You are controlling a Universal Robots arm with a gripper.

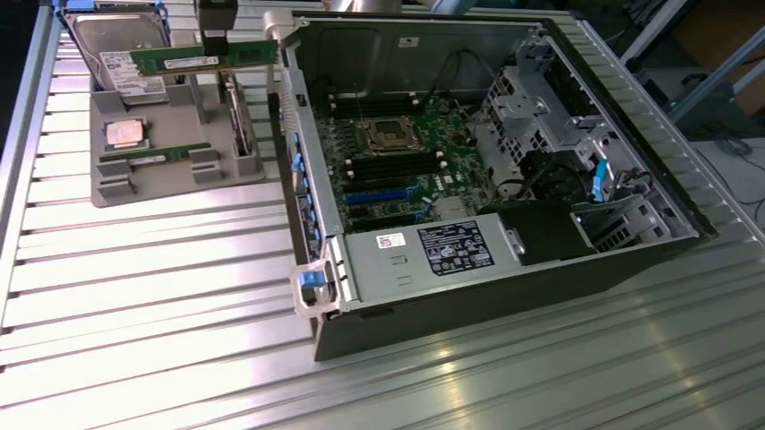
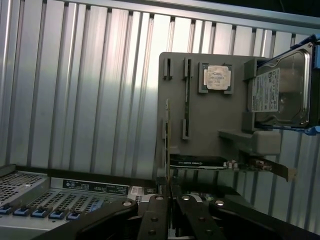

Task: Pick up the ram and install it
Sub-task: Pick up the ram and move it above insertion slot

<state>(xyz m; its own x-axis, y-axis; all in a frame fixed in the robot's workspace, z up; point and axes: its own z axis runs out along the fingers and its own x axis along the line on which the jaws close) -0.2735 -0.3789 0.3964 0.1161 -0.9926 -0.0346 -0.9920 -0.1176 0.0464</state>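
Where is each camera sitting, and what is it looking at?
Exterior view: off the arm, high up, looking down on the open computer case and the grey tray; the gripper shows, holding the ram.
Wrist view: on the wrist, looking down past the gripper at the tray and the case's edge.
Both share the tray, the processor, the hard drive and the case.

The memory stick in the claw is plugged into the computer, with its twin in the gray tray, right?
No: the exterior view shows the claw holding the memory stick above the gray tray, outside the computer. Its twin does lie there.
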